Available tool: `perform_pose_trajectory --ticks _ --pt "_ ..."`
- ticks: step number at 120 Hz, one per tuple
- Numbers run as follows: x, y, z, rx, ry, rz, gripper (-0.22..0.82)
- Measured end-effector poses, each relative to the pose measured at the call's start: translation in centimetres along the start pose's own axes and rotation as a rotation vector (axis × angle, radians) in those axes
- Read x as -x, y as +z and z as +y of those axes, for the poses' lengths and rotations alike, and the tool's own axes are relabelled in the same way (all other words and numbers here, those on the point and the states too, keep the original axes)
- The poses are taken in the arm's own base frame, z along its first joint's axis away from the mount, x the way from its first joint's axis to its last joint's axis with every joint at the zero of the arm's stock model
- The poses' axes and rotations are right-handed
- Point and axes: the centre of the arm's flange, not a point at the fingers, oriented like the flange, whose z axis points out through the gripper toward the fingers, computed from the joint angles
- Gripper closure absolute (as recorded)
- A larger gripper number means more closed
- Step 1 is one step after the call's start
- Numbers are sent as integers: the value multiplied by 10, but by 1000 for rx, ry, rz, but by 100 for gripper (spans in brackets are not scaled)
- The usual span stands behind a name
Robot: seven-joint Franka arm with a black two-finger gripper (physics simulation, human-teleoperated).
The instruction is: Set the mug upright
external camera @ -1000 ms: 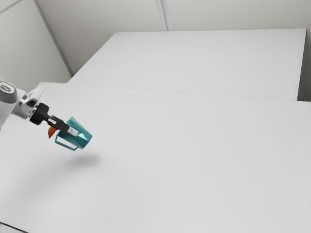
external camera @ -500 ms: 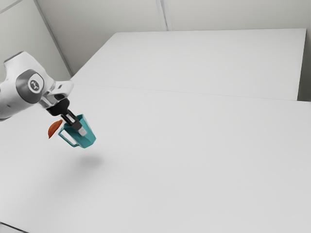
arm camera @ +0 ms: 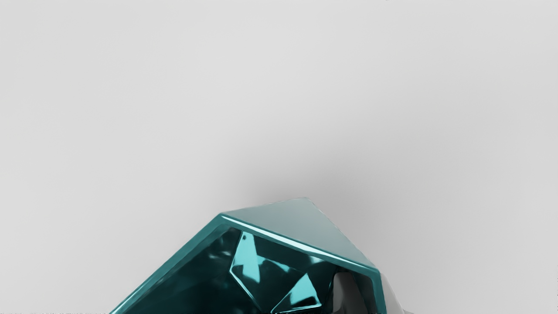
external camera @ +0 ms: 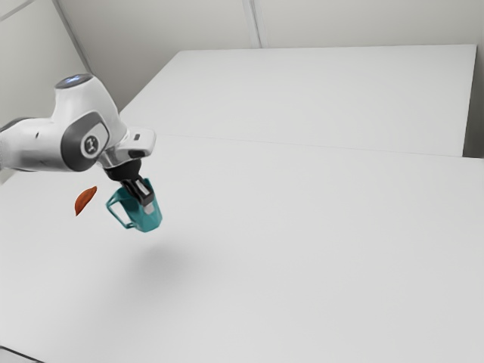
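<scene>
Teal all over, the mug [external camera: 139,215] hangs in the air above the white table [external camera: 302,242], its soft shadow [external camera: 159,261] lying below and apart from it. Its mouth is mostly up, but the body leans, the rim tipped toward the exterior view's left, where the handle [external camera: 117,215] sticks out. The gripper [external camera: 147,206] is pinching the mug by its wall: the wrist view has one finger [arm camera: 346,294] down inside the cup and the other [arm camera: 391,296] against the outside.

What would worry me is that one-sided hold. With only a bit of wall nipped, the mug's own weight could swing it round between the fingertips, and the lean would grow. If it came down leaning like this, an edge of the base would meet the table first, and letting go then might send it rocking or over onto its handle. Let go at this height, it would drop and likely roll. A finger catching the wall while pulling out of the cup could tug it over as well.

Counting up, I make it one mug with one handle, one arm [external camera: 83,136] with one gripper and two fingers, and one orange-brown thing [external camera: 85,200], well short of the mug on the arm's side; what it is, I can't tell. Beyond the table there is one more broad white surface [external camera: 325,94].
</scene>
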Motion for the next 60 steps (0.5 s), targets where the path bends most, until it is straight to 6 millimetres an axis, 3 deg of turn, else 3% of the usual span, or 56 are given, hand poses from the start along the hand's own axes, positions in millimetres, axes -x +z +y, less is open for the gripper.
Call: perform_pose_trajectory --ticks 60 --pt "-15 39 53 -109 -119 -6 78"
